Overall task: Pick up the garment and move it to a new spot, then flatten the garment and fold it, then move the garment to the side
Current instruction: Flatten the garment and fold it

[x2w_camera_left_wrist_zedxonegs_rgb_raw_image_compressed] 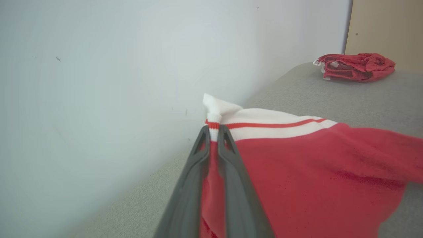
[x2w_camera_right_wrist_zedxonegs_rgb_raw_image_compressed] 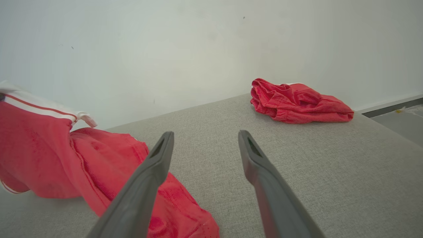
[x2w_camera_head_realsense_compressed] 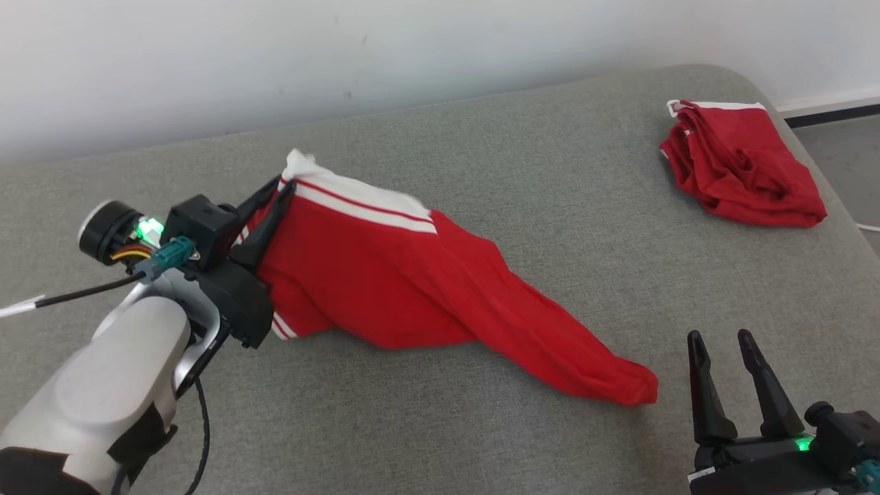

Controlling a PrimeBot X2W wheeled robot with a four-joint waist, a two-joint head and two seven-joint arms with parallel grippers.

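Beyond the red garment (x2w_camera_head_realsense_compressed: 412,289) in the narrow left tool (x2w_camera_left_wrist_zedxonegs_rgb_raw_image_compressed: 214,129), a second red bundle (x2w_camera_head_realsense_compressed: 742,165); right tool (x2w_camera_head_realsense_compressed: 722,338) wide, empty.

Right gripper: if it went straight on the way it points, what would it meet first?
Likely the bare grey fabric surface, then the white wall; the crumpled red garment lies right of that line.

Red garment (x2w_camera_head_realsense_compressed: 385,275) with white-striped band; band end raised, rest trailing across grey cushion (x2w_camera_head_realsense_compressed: 481,426).
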